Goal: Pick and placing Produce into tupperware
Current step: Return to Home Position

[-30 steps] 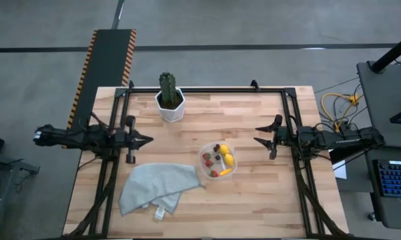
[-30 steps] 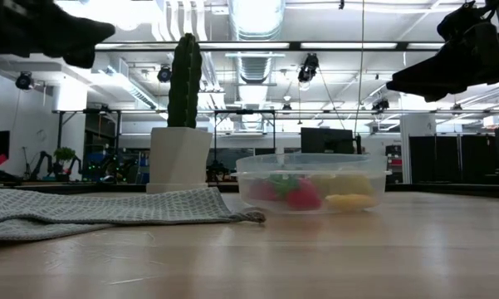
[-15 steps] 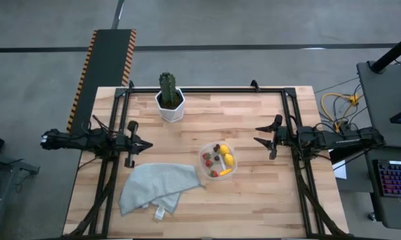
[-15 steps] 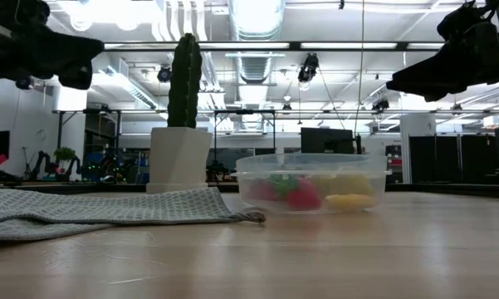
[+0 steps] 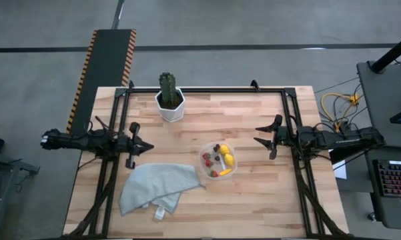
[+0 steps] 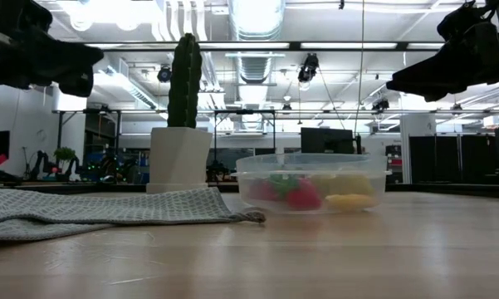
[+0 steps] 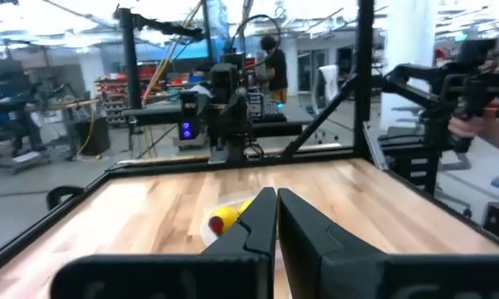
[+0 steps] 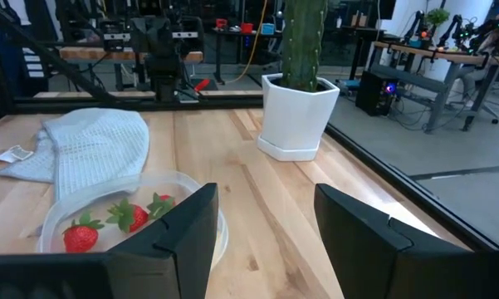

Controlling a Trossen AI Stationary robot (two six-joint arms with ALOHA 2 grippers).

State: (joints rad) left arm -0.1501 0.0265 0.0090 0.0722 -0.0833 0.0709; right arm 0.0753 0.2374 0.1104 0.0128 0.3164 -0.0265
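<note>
The clear tupperware (image 5: 218, 160) stands on the wood table, right of centre. Inside it lie two yellow lemons (image 5: 227, 155), an orange-yellow piece, red strawberries (image 8: 80, 237) and small dark berries. The low view shows the tub (image 6: 313, 183) resting flat on its base. My left gripper (image 5: 150, 144) hovers shut above the table's left side, pointing toward the tub, its fingers close together in the left wrist view (image 7: 276, 203). My right gripper (image 5: 256, 134) hovers open to the right of the tub, also pointing at it (image 8: 266, 208). Neither touches anything.
A green cactus in a white hexagonal pot (image 5: 169, 100) stands near the far edge. A grey cloth (image 5: 157, 187) lies rumpled at the near left, its edge close to the tub. Black frame rails (image 5: 295, 127) run along the table's sides. Bare wood lies between tub and right gripper.
My left gripper has sunk a little and shifted slightly toward the table's near edge. The right arm, the tub and the produce have stayed where they were.
</note>
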